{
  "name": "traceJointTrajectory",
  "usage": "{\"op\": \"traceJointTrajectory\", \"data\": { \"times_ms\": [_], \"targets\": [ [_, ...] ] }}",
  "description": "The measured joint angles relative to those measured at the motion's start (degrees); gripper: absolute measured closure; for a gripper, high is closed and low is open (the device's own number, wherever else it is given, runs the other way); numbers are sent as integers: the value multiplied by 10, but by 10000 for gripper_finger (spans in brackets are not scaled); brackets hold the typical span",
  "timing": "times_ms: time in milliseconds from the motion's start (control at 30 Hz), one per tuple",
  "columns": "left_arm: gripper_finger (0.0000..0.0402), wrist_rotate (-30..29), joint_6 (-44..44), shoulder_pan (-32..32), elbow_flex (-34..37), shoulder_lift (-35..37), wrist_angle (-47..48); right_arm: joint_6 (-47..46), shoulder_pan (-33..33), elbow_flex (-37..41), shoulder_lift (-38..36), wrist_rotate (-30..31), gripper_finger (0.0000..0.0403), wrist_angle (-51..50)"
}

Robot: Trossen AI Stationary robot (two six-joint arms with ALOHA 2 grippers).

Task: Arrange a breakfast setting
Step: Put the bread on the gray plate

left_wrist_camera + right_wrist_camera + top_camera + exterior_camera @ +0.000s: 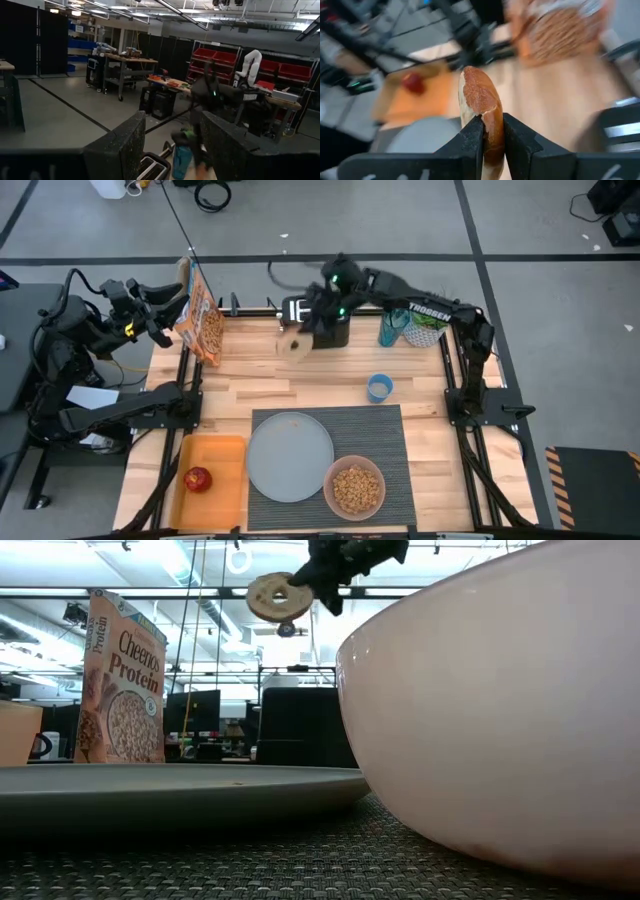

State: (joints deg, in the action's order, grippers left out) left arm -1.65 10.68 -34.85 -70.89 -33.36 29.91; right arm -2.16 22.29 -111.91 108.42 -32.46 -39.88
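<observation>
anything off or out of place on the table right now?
Nothing spilled or damaged. The cereal sits inside the bowl, and the plate lies flat on the placemat. The apple sits on the orange tray, off the mat. The right gripper holds the bagel in the air.

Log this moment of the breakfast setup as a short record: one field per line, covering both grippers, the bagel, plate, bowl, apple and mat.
right gripper: shut on the bagel, raised above the table's far side near the toaster
left gripper: open, holding nothing, at the far left by the cereal box
plate: on the mat, bare
bowl: on the mat, right of the plate, holds cereal
apple: on the orange tray, left of the mat
</observation>
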Motion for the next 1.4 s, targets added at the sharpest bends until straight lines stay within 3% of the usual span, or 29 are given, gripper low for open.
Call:
{"op": "traceJointTrajectory", "data": {
  "times_ms": [400, 767, 1067, 1400],
  "targets": [
    [205, 0, 0, 0, 0, 0, 0, -67, -108, 159, 0, -54, 334, 34],
    [205, 0, 7, 0, 0, 0, 0, -203, -176, 341, 1, -85, 334, 287],
    [205, 0, 16, 0, 0, -1, 0, -208, -214, 404, 2, -46, 334, 341],
    [205, 0, 22, 0, 0, -1, 0, -205, -241, 408, 38, -42, 336, 369]
  ]
}}
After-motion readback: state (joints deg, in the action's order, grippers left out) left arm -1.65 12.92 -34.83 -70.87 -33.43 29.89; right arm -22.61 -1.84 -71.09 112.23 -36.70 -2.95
